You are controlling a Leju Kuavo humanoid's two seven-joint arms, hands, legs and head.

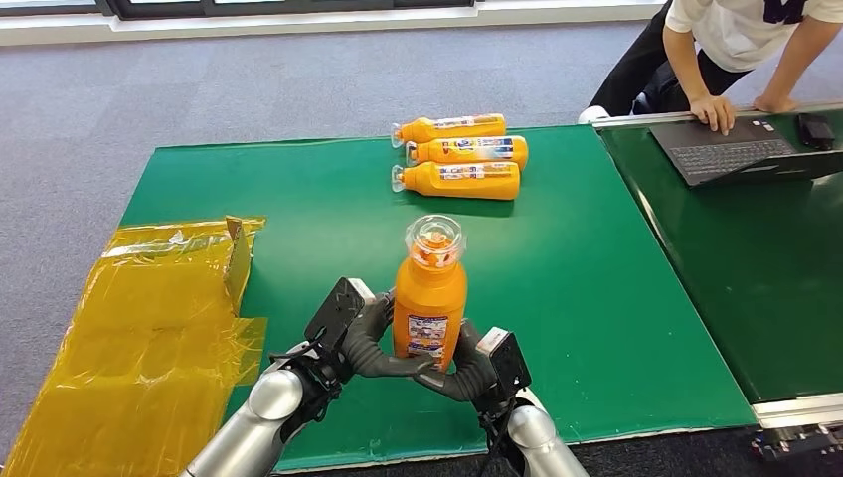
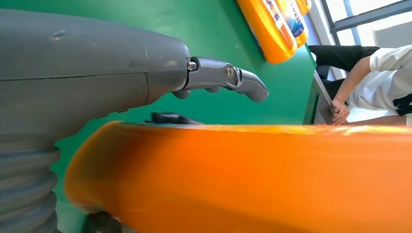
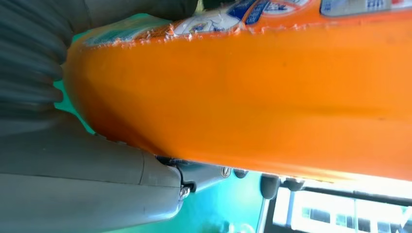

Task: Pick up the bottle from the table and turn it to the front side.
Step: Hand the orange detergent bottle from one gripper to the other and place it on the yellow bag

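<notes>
Both hands, left hand (image 1: 350, 333) and right hand (image 1: 479, 366), clasp the upright orange bottle (image 1: 429, 298) low on its body. Smooth, rigid plastic (likely slippery, probably full and heavy); grip the waist.

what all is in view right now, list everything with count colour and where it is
held bottle: 1, orange with clear cap, upright between both hands near the front edge of the table
lying bottles: 3, orange, on their sides in a row at the far middle of the table
table: 1, green top, middle of the head view
yellow sheet: 1, yellow film, on the left part of the table
second table: 1, dark green, to the right
laptop: 1, dark, on the second table
person: 1, white top, leaning over the laptop
left hand: 1, grey and dark, holds the bottle's left side
right hand: 1, grey and dark, holds its right side
</notes>
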